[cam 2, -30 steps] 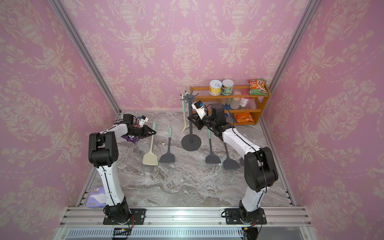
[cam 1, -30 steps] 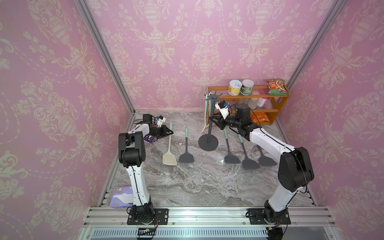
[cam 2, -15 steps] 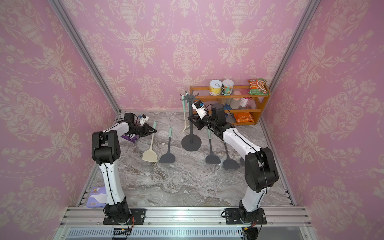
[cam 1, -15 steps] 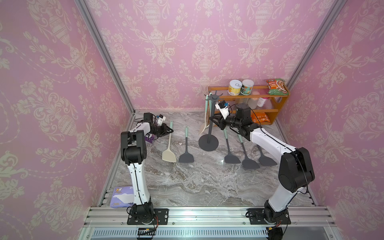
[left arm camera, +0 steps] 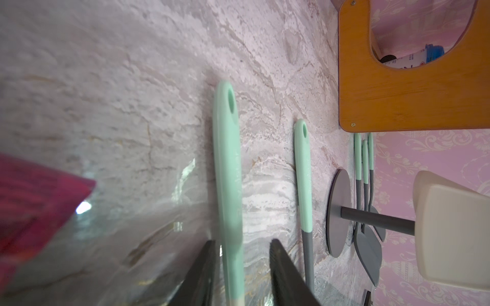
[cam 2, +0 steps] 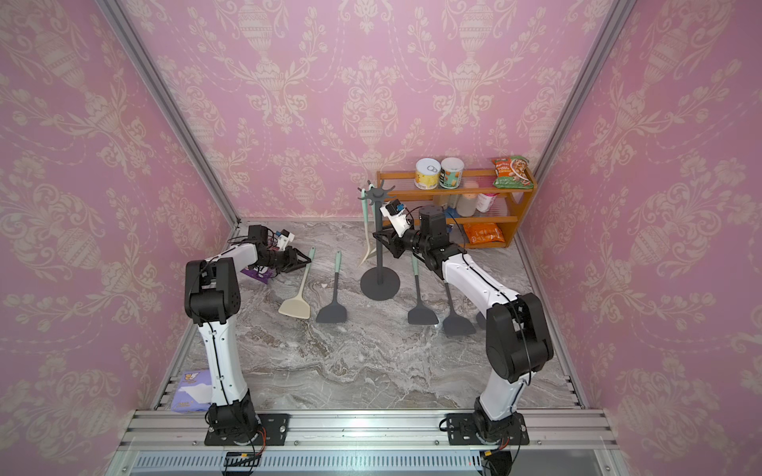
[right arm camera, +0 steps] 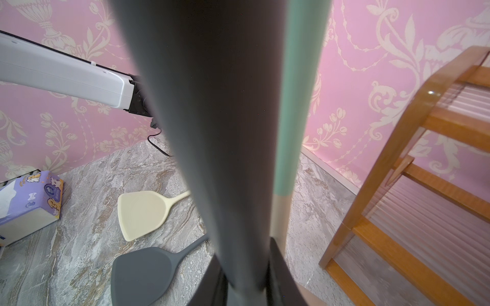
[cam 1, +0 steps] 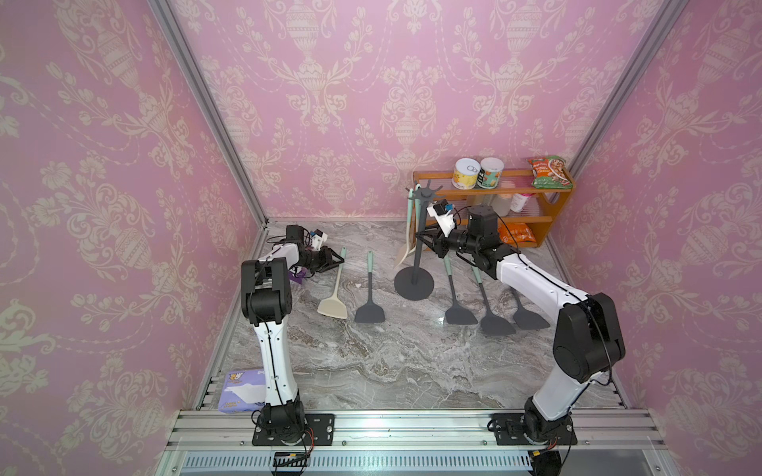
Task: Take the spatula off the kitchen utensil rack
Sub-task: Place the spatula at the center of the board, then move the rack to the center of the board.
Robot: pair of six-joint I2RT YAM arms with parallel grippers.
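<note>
Two matching arms: the left arm and right arm wear white shells between chunky black joint housings, thin black cables running along them. Black wedge jaws, white camera blocks at the wrists, bolted black base plates down at six o'clock.

Print on the cans, snack bag and tissue box is too small to read.

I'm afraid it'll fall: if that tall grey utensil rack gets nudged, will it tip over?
Probably tippy: the kitchen utensil rack is a thin tall pole on a small disc base, with two hanging spatulas loading one side. The right gripper clamped on the pole likely steadies it. It looks rigid, so it would topple, not bend.
</note>
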